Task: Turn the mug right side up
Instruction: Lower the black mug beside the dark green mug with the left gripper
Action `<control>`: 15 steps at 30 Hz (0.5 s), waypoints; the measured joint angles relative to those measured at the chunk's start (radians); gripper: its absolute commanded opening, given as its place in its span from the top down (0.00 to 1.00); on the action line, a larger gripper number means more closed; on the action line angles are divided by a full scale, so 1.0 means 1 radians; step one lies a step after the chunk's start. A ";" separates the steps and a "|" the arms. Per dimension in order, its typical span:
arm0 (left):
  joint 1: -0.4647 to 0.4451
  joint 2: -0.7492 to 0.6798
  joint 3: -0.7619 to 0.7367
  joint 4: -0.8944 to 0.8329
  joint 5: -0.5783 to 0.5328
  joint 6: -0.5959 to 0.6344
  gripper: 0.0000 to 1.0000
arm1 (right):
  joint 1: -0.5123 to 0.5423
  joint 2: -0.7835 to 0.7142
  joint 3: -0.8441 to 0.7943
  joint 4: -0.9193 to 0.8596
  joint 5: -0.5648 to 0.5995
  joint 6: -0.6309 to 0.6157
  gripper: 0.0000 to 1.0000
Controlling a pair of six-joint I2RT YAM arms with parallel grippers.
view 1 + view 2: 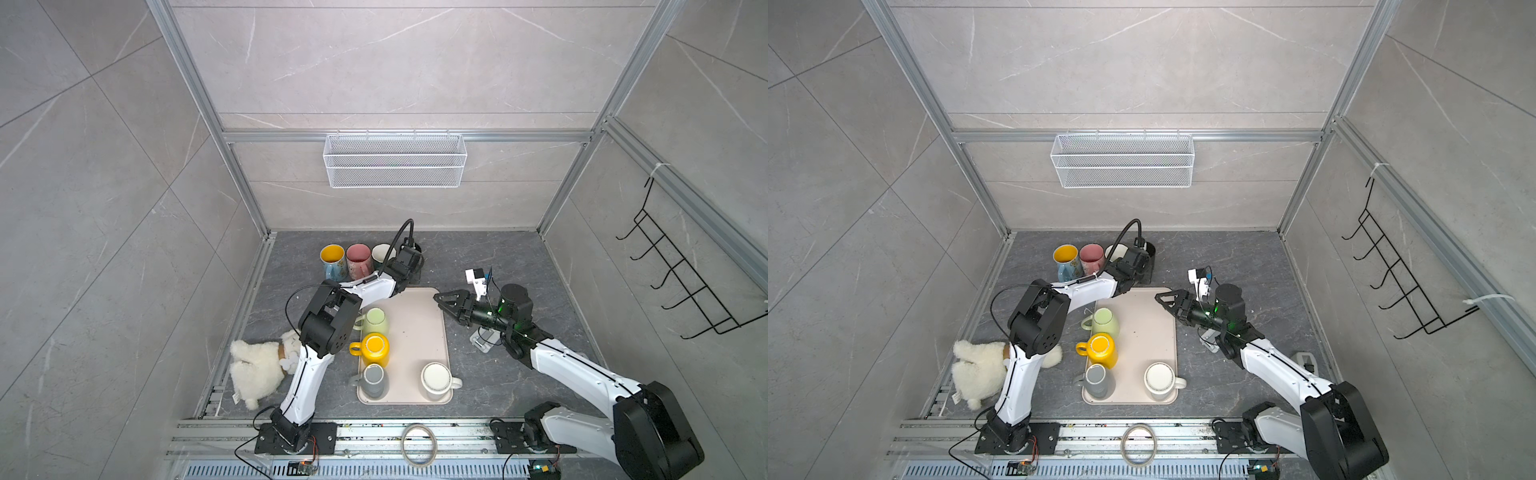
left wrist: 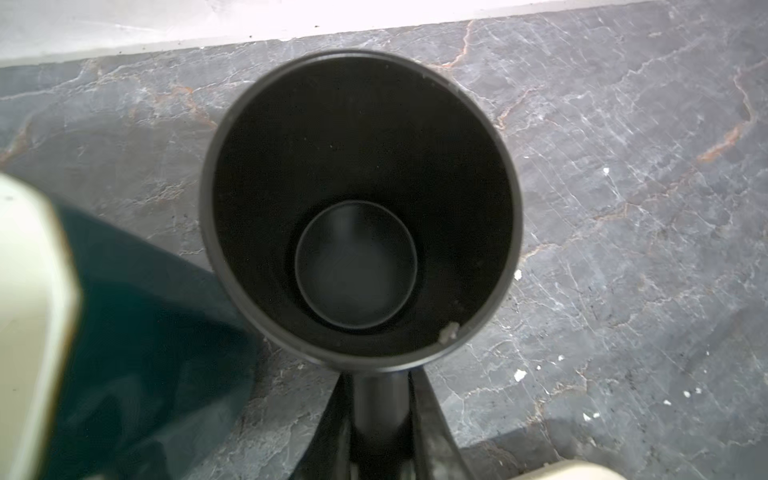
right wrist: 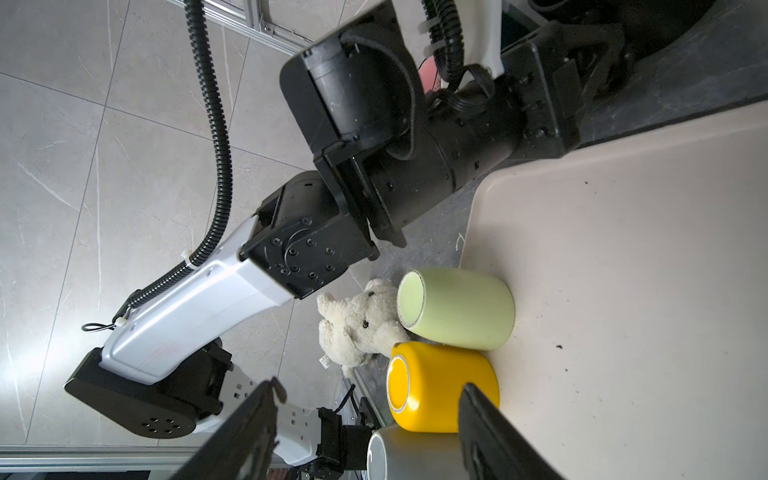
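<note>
A black mug (image 2: 360, 124) stands mouth up on the dark counter, at the right end of the back row; in both top views only its edge (image 1: 1152, 253) shows behind the wrist. My left gripper (image 2: 376, 382) is shut on its handle, also seen as left gripper (image 1: 409, 259). My right gripper (image 1: 439, 300) hangs open over the far right corner of the beige tray (image 1: 419, 332), with nothing between its fingers (image 3: 490, 428). In the right wrist view the right gripper (image 3: 372, 388) faces the upside-down yellow mug (image 3: 440, 390).
On the tray stand upside-down green (image 1: 375, 322), yellow (image 1: 374, 349), grey (image 1: 373, 379) and white (image 1: 436, 380) mugs. Upright blue (image 1: 333, 262), pink (image 1: 358, 259) and white-lined (image 1: 382, 253) mugs line the back. A plush toy (image 1: 257, 370) lies left; a tape ring (image 1: 418, 444) lies on the front rail.
</note>
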 measured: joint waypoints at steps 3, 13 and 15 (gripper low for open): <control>0.003 0.001 0.000 0.000 0.000 -0.010 1.00 | 0.000 0.000 0.000 0.002 -0.003 0.000 0.29; 0.005 0.001 0.000 -0.001 0.002 -0.027 0.86 | -0.001 0.008 0.000 0.007 -0.006 0.000 0.29; 0.005 0.001 0.000 -0.001 0.003 -0.031 0.81 | -0.001 0.008 0.000 0.007 -0.007 0.000 0.29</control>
